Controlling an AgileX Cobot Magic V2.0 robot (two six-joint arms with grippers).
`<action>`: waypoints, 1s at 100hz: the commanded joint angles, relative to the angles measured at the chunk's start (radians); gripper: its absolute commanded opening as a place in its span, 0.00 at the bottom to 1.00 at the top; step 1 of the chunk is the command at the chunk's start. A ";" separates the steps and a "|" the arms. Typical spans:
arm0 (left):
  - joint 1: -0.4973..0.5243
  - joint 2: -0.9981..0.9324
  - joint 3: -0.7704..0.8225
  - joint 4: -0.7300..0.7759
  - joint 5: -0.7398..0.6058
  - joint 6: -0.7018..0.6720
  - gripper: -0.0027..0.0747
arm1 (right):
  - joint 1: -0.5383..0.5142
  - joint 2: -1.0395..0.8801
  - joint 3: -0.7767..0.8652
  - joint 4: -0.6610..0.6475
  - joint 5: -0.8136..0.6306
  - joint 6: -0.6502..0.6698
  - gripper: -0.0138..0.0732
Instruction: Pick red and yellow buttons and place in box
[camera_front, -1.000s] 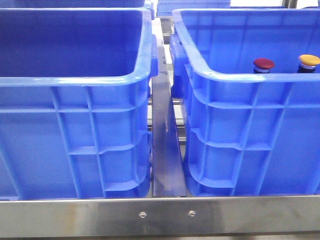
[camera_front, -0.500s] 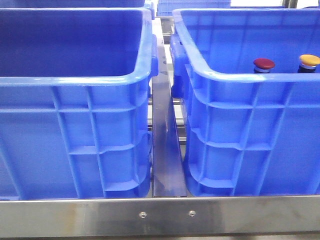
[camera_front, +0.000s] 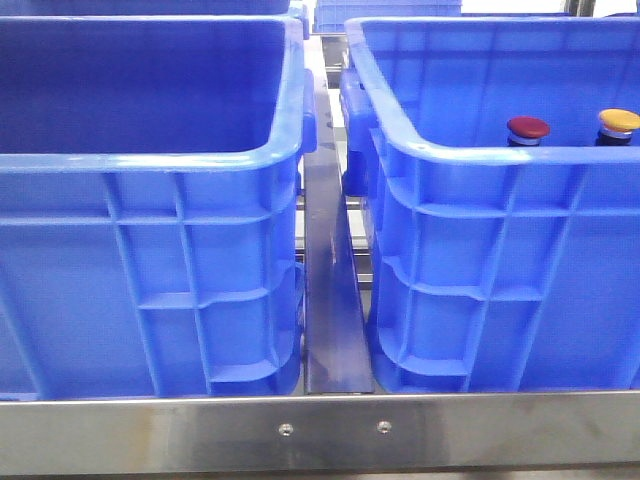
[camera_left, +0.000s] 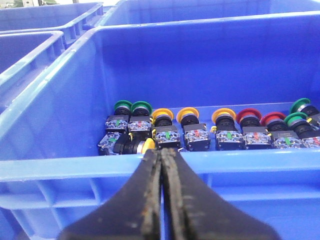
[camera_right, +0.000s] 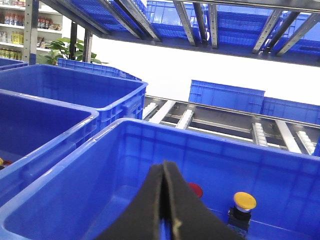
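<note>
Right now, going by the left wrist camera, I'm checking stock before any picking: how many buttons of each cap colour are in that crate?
green buttons: 4
yellow buttons: 4, one lying on its side
red buttons: 2
Total visible in the crate: 10

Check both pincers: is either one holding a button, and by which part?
Nothing is held. The left pincer and right pincer are both shut with nothing between their fingers.
</note>
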 joint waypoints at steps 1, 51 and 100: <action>0.000 -0.031 0.021 -0.002 -0.090 -0.010 0.01 | 0.000 0.014 -0.027 0.032 -0.021 -0.012 0.08; 0.000 -0.031 0.021 -0.002 -0.090 -0.010 0.01 | 0.053 0.014 -0.021 -0.144 -0.157 0.110 0.08; 0.000 -0.031 0.021 -0.002 -0.090 -0.010 0.01 | 0.146 -0.051 0.181 -1.268 -0.528 1.242 0.08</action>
